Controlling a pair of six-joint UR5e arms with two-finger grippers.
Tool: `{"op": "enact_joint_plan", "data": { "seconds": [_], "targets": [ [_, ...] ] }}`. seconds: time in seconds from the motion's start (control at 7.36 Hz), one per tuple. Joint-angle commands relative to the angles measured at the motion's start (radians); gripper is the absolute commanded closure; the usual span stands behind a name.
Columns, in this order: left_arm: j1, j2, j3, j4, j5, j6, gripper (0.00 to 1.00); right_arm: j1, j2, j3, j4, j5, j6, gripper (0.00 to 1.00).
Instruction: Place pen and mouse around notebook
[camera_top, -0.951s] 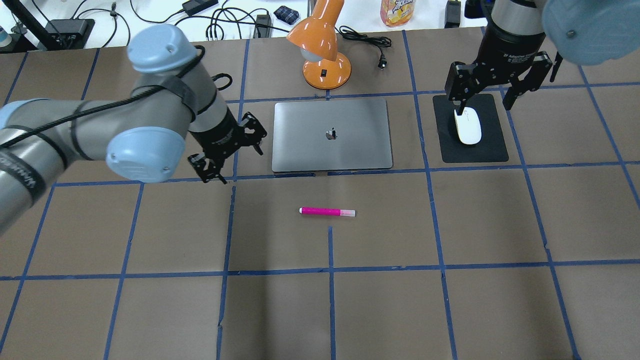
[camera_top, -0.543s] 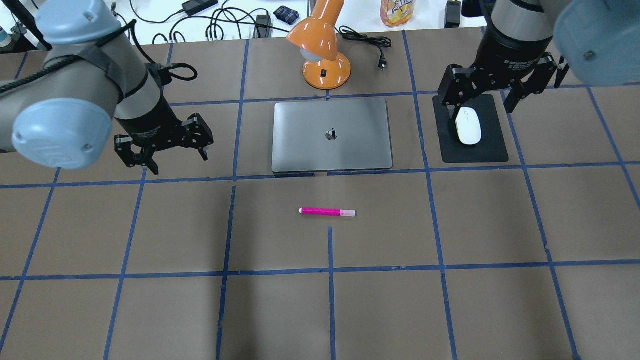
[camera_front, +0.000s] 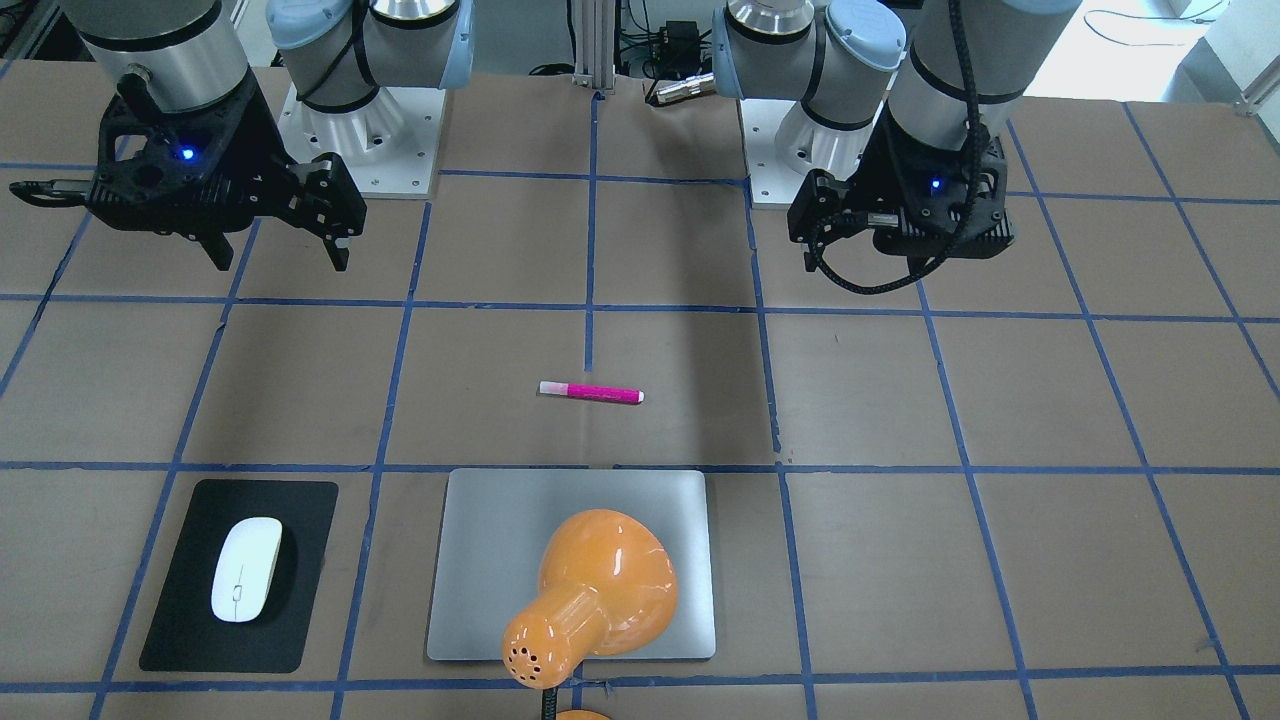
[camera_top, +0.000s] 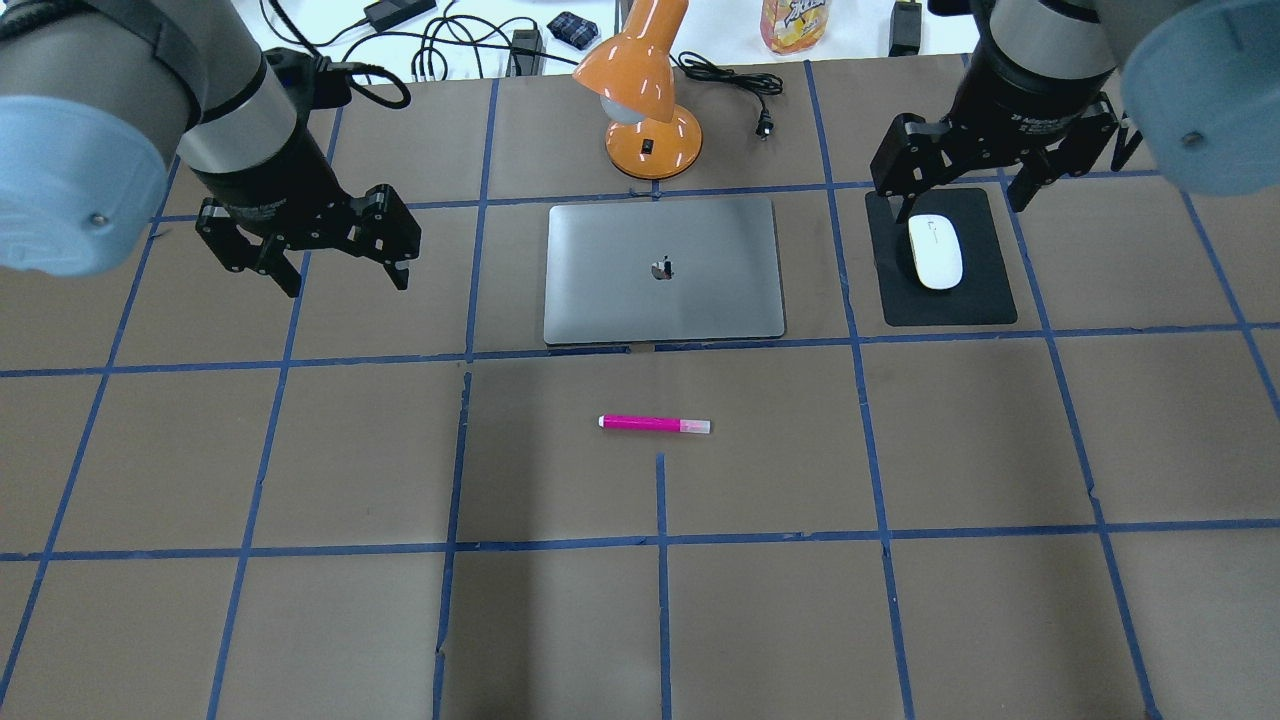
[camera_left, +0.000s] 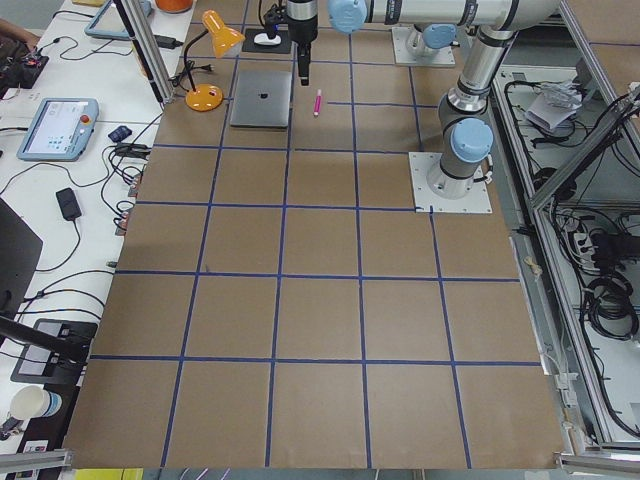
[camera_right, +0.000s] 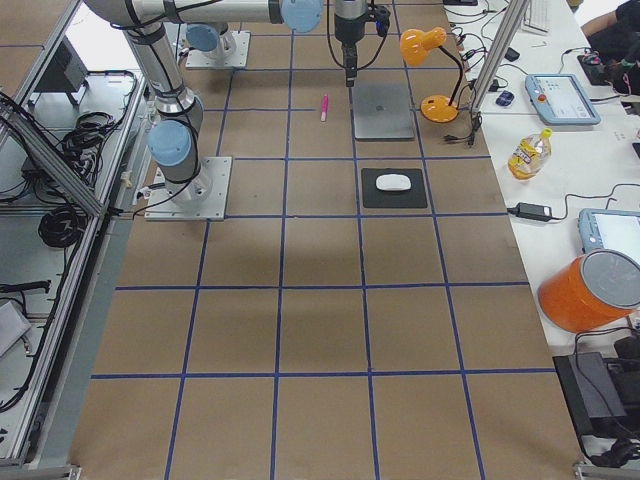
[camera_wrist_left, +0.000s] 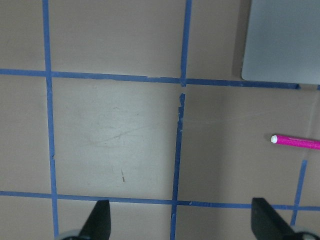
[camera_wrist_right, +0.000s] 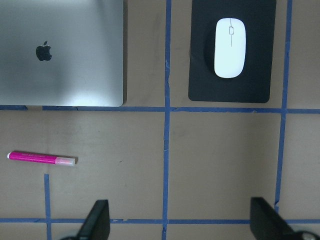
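An orange desk lamp (camera_top: 640, 90) stands on the blue-taped brown table (camera_top: 300, 450), well apart from a black mat (camera_top: 985, 300).

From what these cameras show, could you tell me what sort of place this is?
Probably a robotics lab: two robot arms bolted to a table gridded with blue tape, control tablets and cables on the side bench.

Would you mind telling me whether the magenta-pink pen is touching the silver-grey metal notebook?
Apart. The overhead view shows bare brown table and a blue tape line between the magenta-pink pen and the silver-grey notebook.
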Motion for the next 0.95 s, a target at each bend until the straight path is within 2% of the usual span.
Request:
{"op": "enact_joint_plan", "data": {
  "seconds": [0.0,0.41,0.68,0.81],
  "targets": [
    [0.001,-0.004,0.011,-0.01,0.007,0.119,0.0,-0.001,-0.004,-0.017,0.078,0.005,0.015,0.0],
    [0.005,-0.017,0.033,-0.024,0.007,0.054,0.0,-0.011,-0.001,-0.032,0.075,0.005,0.015,0.0],
    [0.08,-0.018,0.031,-0.033,-0.01,0.049,0.0,-0.011,0.002,-0.034,0.075,0.005,0.015,0.0],
    [0.082,-0.023,0.031,-0.033,-0.023,0.047,0.0,-0.013,0.002,-0.034,0.073,0.005,0.015,0.0]
  ]
}}
